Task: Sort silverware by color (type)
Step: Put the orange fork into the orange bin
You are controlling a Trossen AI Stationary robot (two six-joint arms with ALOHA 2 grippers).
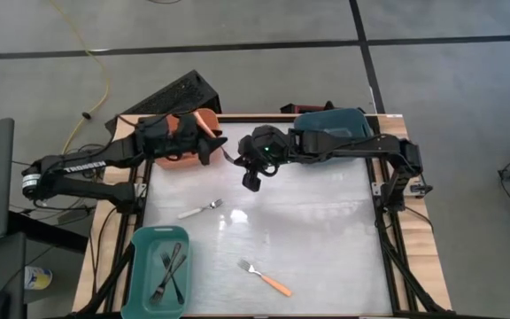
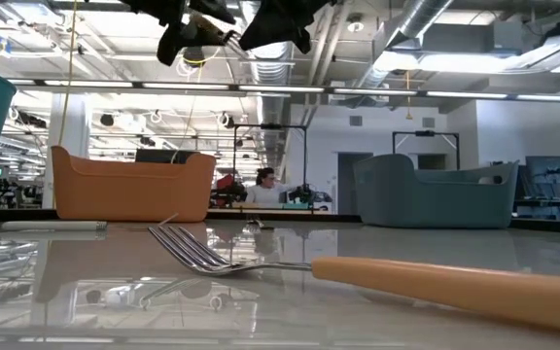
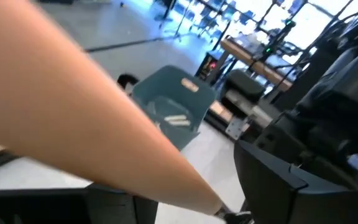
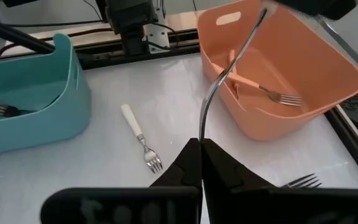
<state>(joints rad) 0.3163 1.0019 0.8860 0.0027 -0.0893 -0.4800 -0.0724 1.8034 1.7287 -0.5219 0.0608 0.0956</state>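
An orange-handled fork hangs in the air between both grippers, above the table's far left. My right gripper (image 4: 201, 149) (image 1: 242, 161) is shut on its metal end. The orange handle (image 3: 104, 130) (image 1: 204, 118) lies between the open fingers of my left gripper (image 1: 212, 142), over the orange bin (image 1: 177, 149); whether they touch it I cannot tell. Another orange-handled fork (image 4: 260, 87) lies in that bin. On the table lie a white-handled fork (image 1: 200, 210) and an orange-handled fork (image 1: 266, 277). Dark forks (image 1: 171, 270) lie in the teal bin (image 1: 144, 239). My right gripper pinches the fork's metal end (image 4: 201, 134) between its two shut fingertips, which hide the tip. The fingers slant down from the table's right side. The metal stem (image 4: 219, 81) curves up and away toward my left gripper, and the fork is lifted clear of the table.
A blue-grey bin (image 1: 330, 124) stands at the far edge under my right arm, with pale pieces (image 3: 176, 119) inside. The tines of another fork (image 4: 300, 182) show on the table beside the orange bin. The table's middle and right hold open white surface (image 1: 326, 230).
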